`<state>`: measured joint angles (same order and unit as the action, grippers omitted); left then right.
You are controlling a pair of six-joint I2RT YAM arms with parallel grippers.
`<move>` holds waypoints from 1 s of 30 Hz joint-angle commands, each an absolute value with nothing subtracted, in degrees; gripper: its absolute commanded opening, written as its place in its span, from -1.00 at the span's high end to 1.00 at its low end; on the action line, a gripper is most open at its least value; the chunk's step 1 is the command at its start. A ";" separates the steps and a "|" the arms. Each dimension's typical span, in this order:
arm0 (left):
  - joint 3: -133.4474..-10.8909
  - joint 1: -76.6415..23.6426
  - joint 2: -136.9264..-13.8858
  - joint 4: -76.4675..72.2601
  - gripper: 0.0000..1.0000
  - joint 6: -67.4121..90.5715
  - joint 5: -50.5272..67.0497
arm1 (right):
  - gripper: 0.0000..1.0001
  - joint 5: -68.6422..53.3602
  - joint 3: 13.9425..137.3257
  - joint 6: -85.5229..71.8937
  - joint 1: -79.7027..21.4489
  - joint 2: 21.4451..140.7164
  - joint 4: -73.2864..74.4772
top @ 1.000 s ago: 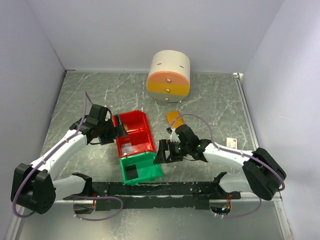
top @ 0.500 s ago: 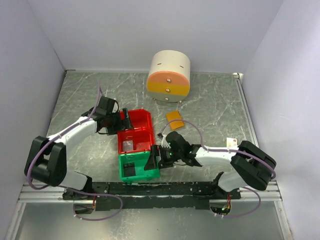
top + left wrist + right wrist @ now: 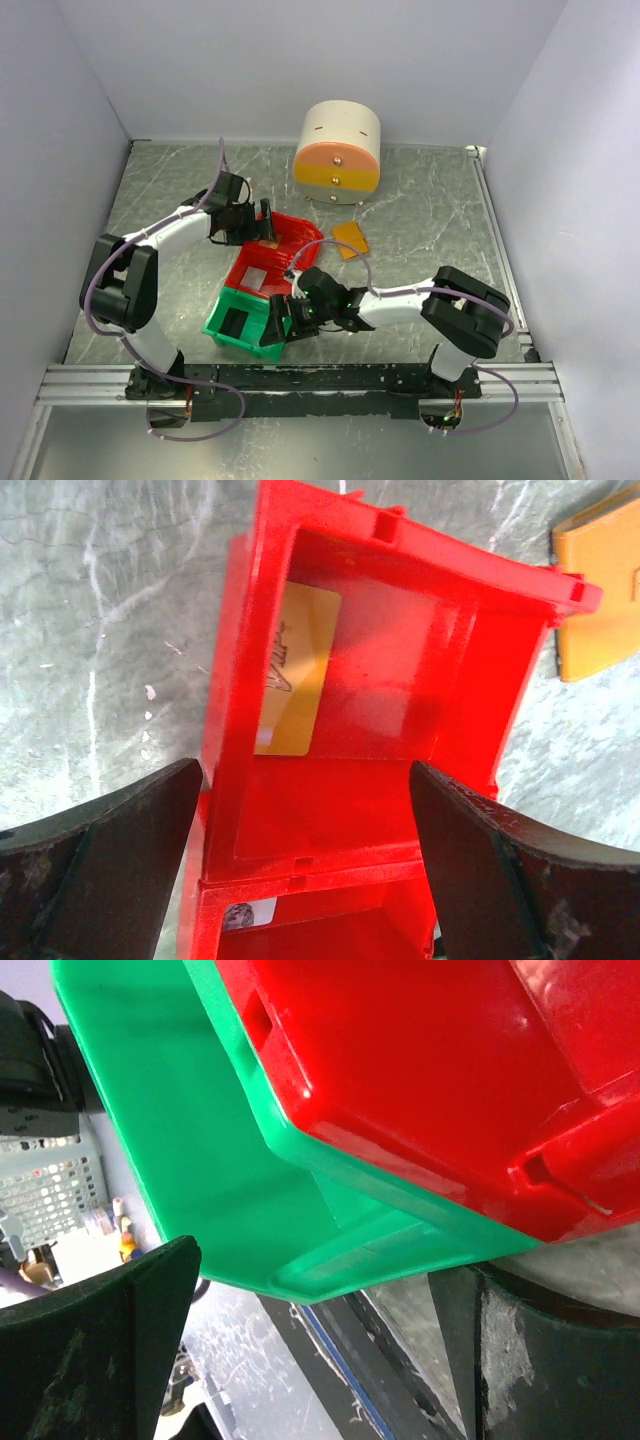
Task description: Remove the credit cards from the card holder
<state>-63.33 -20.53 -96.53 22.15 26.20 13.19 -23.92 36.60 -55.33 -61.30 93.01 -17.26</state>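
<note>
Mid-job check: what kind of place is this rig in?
Probably a lab test booth: plain white walls enclose a grey marble-patterned tabletop, with staged props like the red plastic bin and green plastic bin.

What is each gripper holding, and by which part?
Nothing looks gripped. The left gripper stands open astride the red plastic bin; the right gripper stands open astride a corner of the green plastic bin.

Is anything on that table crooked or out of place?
Yes. The green bin sits twisted at the near edge of the table, in line with the red bin beside it, whose corner rides over its rim in the right wrist view. Both look tipped, not flat.
</note>
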 commanded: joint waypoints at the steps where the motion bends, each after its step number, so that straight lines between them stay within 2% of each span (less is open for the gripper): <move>1: -65.70 -20.68 -96.30 23.56 -0.94 22.52 9.30 | -0.98 -17.63 39.89 -52.37 -62.03 94.10 -11.58; 13: -67.43 -18.65 -85.52 30.59 -0.94 25.54 -2.35 | -1.00 0.03 41.00 -43.95 -61.75 83.65 10.19; 22: -60.30 -14.75 -70.33 40.23 -0.94 35.06 -7.24 | -1.00 9.47 44.98 -30.21 -58.73 76.60 17.11; 24: -57.30 -14.60 -65.60 41.88 -0.94 37.56 -7.12 | -0.95 11.95 47.39 -25.52 -58.21 76.74 17.10; 26: -54.91 -14.52 -61.08 44.09 -0.94 40.41 -7.72 | -0.81 13.03 50.18 -20.49 -57.80 77.66 15.99; 30: -52.63 -14.50 -53.80 49.44 -0.94 44.58 -8.70 | -0.54 8.94 54.28 -9.72 -57.83 80.83 12.92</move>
<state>-54.04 -14.81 -59.18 42.26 38.13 -6.37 9.13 50.68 -22.72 -58.00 78.24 15.66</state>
